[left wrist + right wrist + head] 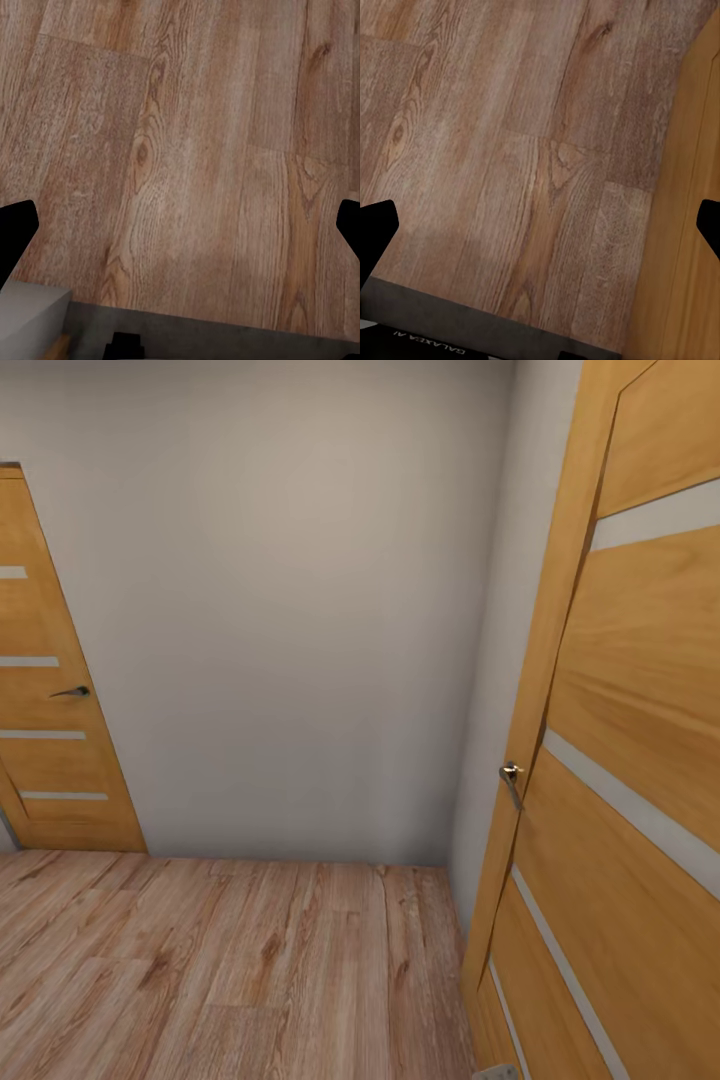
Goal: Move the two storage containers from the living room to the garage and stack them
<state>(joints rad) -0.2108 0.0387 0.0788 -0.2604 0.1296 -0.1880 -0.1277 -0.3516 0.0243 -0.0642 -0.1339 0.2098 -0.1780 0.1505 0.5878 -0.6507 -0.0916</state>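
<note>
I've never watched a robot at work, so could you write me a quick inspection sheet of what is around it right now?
Surface: light wood plank floor, bare where seen.
Job's things: nothing seen.
Clutter: nothing seen.
Grippers: left gripper open, holding nothing; right gripper open, holding nothing; both point down at the planks.
Cables: nothing seen.
Surroundings: plain grey-white wall; light wooden door with pale stripes at far left; a second alike door close on the right.

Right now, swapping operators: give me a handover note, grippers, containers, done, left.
Left gripper: fingers spread wide, nothing between them, over wood plank floor.
Right gripper: same, open and empty, beside the near door.
Robot faces a corner: grey wall, a second door at left, both shut.
No container in sight, none carried. Nothing here shows a stack made; fetching, hauling and stacking look still to do.
</note>
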